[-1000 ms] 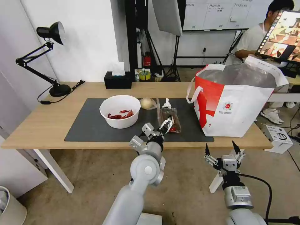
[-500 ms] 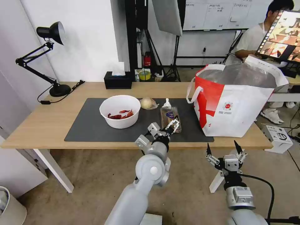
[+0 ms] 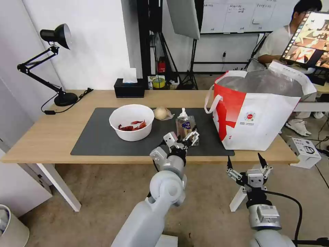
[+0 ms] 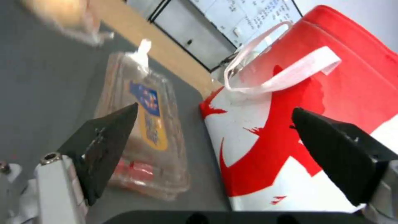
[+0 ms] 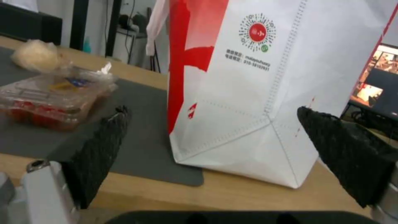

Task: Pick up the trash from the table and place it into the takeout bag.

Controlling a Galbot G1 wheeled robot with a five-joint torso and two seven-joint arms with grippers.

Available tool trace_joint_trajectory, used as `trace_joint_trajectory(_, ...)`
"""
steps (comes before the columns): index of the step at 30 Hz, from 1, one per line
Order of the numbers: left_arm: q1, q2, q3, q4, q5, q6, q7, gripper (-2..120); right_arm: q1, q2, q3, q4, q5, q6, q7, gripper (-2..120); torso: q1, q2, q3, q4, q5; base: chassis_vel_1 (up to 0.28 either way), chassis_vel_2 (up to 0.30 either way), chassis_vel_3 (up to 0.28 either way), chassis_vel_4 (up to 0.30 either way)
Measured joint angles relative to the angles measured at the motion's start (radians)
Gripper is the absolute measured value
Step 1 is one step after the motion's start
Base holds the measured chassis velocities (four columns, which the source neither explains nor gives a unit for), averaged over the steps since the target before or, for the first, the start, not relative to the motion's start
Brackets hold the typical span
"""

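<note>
Left hand (image 3: pixel 193 136): fingers spread open, now shifted toward the takeout bag (image 3: pixel 260 113).
Tray (image 3: pixel 186 127): flat on the mat beside that hand, no longer tilted.
Right hand (image 3: pixel 247 164): open, in front of the bench (image 3: pixel 48 133) edge, above the top.

From the head camera I look forward and down over the near edge of the table (image 3: pixel 44 137), taking in its whole top from some way back, with both arms low in front. My left wrist camera sits close above the mat (image 4: pixel 37 93), facing the takeout bag (image 4: pixel 331 90) past the clear tray (image 4: pixel 141 130). My right wrist camera sits low at the table's near edge, facing the bag's logo side. All three share the tray, mat and bag.
</note>
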Motion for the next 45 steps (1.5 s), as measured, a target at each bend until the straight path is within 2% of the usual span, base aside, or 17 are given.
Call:
trace_joint_trajectory(8,-0.025,0.053,0.03,0.017,0.154,0.001,0.046,100,0.0,-0.005,0.001,0.002,0.005,0.006,0.0,100,0.0,0.0,0.0,0.0,-0.0001,0.0,0.0,0.0,0.0)
trace_joint_trajectory(10,-0.053,0.113,0.06,0.045,0.287,-0.005,0.082,100,-0.001,-0.006,0.001,0.004,0.005,0.006,0.0,100,0.0,0.0,0.0,0.0,-0.0001,0.0,0.0,0.0,0.0)
trace_joint_trajectory(12,-0.064,0.135,0.071,0.058,0.336,-0.012,0.097,100,-0.001,-0.007,0.001,0.005,0.005,0.007,0.0,100,0.0,0.0,0.0,0.0,-0.0002,0.0,0.0,0.0,0.0)
trace_joint_trajectory(13,-0.09,0.176,0.088,0.084,0.418,-0.028,0.119,100,-0.001,-0.008,0.002,0.006,0.006,0.007,0.0,100,0.0,0.0,0.0,0.0001,-0.0003,0.0,0.0,0.0,0.0)
trace_joint_trajectory(15,-0.144,0.236,0.111,0.12,0.497,-0.047,0.148,100,-0.003,-0.011,0.005,0.006,0.008,0.008,0.0,100,0.0,0.0,0.0,0.0001,-0.0002,0.0,0.0,0.0,0.0)
trace_joint_trajectory(19,-0.236,0.3,0.159,0.15,0.482,-0.052,0.176,100,-0.003,-0.014,0.008,0.006,0.011,0.008,0.0,100,0.0,0.0,0.0,0.0001,-0.0002,0.0,0.0,0.0,0.0)
trace_joint_trajectory(23,-0.295,0.315,0.204,0.178,0.456,-0.052,0.18,95,0.001,-0.014,0.008,0.003,0.012,0.008,0.0,100,0.0,0.0,0.0,0.0,-0.0001,0.0,0.0,0.0,0.0)
trace_joint_trajectory(25,-0.34,0.316,0.25,0.198,0.404,-0.047,0.188,82,0.001,-0.012,0.007,0.0,0.012,0.008,0.0,100,0.0,0.0,0.0,0.0,0.0,0.0,0.0,0.0,0.0)
trace_joint_trajectory(26,-0.34,0.316,0.25,0.198,0.404,-0.047,0.188,82,0.001,-0.012,0.007,0.0,0.012,0.008,0.0,100,0.0,0.0,0.0,0.0,0.0,0.0,0.0,0.0,0.0)
trace_joint_trajectory(29,-0.36,0.309,0.285,0.203,0.361,-0.033,0.188,69,0.002,-0.015,0.008,-0.001,0.013,0.008,0.001,100,0.0,0.0,0.0,0.0,0.0,0.0,0.0,0.0,0.0)
trace_joint_trajectory(30,-0.36,0.309,0.285,0.203,0.361,-0.033,0.188,69,0.002,-0.015,0.008,-0.001,0.013,0.008,0.001,100,0.0,0.0,0.0,0.0,0.0,0.0,0.0,0.0,0.0)
trace_joint_trajectory(33,-0.373,0.303,0.315,0.217,0.347,-0.027,0.188,54,0.003,-0.021,0.012,-0.001,0.023,0.005,0.001,100,0.0,0.0,0.0,0.0,0.0,0.0,0.0,0.0,0.0)
trace_joint_trajectory(38,-0.394,0.308,0.333,0.228,0.33,-0.006,0.187,40,0.002,-0.031,0.017,0.002,0.042,0.003,0.001,100,0.0,0.0,0.0,0.0,0.0,0.0,0.0,0.0,0.0)
trace_joint_trajectory(40,-0.411,0.318,0.35,0.238,0.322,0.006,0.187,28,0.002,-0.038,0.02,0.002,0.054,0.001,0.002,100,0.0,0.0,0.0,0.0001,0.0001,0.0,0.0,0.0,0.0)
trace_joint_trajectory(42,-0.418,0.322,0.357,0.244,0.319,0.007,0.187,25,0.002,-0.041,0.02,0.002,0.057,0.001,0.003,100,0.0,0.0,0.0,0.0,0.0,0.0,0.0,0.0,0.0)
trace_joint_trajectory(44,-0.434,0.329,0.376,0.263,0.316,0.007,0.187,13,0.005,-0.043,0.02,-0.001,0.059,0.0,0.003,100,0.0,0.0,0.0,0.0,0.0,0.0,0.0,0.0,0.0)
trace_joint_trajectory(45,-0.434,0.329,0.376,0.263,0.316,0.007,0.187,13,0.005,-0.043,0.02,-0.001,0.059,0.0,0.003,100,0.0,0.0,0.0,0.0,0.0,0.0,0.0,0.0,0.0)
